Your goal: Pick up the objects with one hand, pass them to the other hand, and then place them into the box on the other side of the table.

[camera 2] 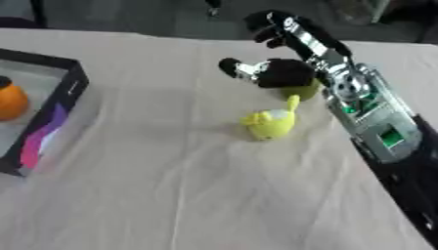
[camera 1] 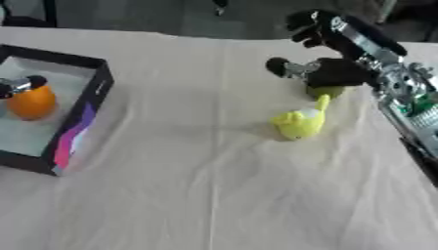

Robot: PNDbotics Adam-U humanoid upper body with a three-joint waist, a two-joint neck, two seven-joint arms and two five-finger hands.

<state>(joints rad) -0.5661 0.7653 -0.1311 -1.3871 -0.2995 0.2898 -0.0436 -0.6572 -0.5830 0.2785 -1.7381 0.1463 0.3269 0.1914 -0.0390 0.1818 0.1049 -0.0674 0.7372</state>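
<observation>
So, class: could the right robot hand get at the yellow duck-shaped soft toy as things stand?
Probably yes. The right robot hand hovers open just behind the yellow duck-shaped soft toy, over a small green object; that object sits close behind the toy, with bare tablecloth on the toy's other sides.

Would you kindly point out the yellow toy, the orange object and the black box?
yellow toy (camera 1: pixel 299 124), left eye view, on its round body.
orange object (camera 1: pixel 32 102), left eye view, on its middle.
black box (camera 1: pixel 96 88), left eye view, on its right wall.

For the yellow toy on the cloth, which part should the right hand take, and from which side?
Probably the round body of the yellow toy, from above: it is the widest part, and the thin piece sticking up at its right looks too slim to hold. The right hand hovers just behind it.
</observation>
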